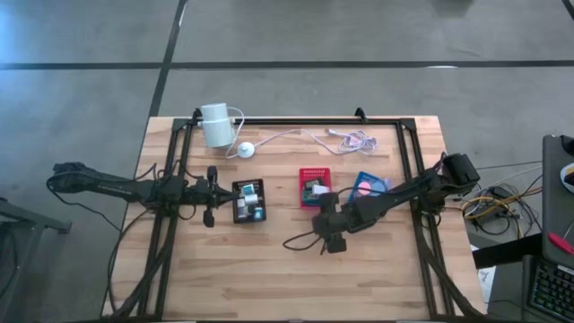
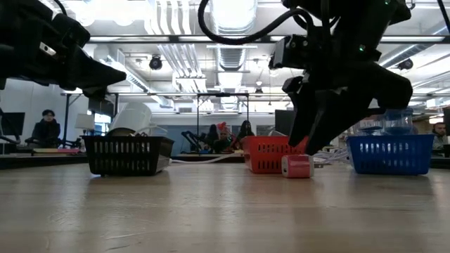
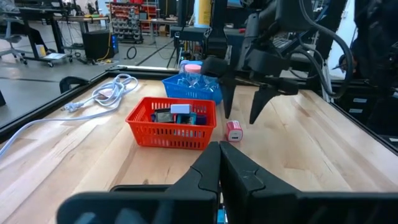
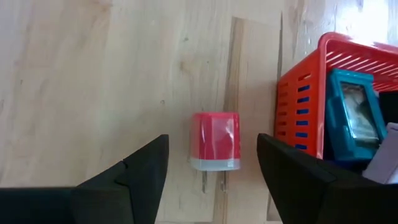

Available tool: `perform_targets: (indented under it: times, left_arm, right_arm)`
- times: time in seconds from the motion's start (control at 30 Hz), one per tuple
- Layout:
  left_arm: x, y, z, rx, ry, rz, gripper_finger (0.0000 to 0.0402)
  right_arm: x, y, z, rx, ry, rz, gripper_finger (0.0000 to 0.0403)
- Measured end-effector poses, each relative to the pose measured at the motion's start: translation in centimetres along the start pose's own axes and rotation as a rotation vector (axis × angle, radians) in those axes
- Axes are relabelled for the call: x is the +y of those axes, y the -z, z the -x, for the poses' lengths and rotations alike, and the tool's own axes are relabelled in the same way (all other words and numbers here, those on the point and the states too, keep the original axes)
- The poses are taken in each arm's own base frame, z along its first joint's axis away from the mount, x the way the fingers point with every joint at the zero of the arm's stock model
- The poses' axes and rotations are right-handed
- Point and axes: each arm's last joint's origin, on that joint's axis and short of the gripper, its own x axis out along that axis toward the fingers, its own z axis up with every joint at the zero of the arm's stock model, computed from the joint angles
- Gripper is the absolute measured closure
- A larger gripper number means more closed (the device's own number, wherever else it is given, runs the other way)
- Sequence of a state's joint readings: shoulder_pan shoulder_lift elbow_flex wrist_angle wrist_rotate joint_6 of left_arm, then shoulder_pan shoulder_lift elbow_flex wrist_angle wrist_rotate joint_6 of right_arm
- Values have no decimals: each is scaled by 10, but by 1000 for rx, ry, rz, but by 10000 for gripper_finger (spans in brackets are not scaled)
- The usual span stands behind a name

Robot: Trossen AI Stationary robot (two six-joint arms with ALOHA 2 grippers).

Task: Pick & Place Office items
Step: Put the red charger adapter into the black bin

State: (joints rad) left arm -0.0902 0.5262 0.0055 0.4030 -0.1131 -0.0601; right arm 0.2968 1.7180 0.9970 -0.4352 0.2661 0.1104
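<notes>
Right gripper (image 4: pixel 211 165) hangs spread wide over a pink block (image 4: pixel 215 141) lying on the tabletop (image 1: pixel 377 269), just at 6 o'clock of the red tray (image 1: pixel 315 186). Blue tray (image 1: pixel 369 187) sits close at 3. Left gripper (image 3: pixel 219 168), pressed together, waits above the black tray (image 1: pixel 248 200).

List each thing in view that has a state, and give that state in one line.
Right gripper: open, above the pink block, not touching it.
Pink block: on the table beside the red tray, not held.
Left gripper: shut, empty, over the black tray.
Red tray: upright, holds items.
Black tray: upright, holds items.
Blue tray: upright, holds items.
</notes>
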Motion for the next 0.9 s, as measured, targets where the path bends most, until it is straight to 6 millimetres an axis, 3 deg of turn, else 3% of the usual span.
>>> perform_targets:
  times: [0.53,0.9]
  left_arm:
    - [0,1,0,8,0,-1,390]
    - [0,1,0,15,-1,-2,390]
  right_arm:
    - [7,7,-31,71,17,3,174]
    - [7,3,-29,36,2,-7,205]
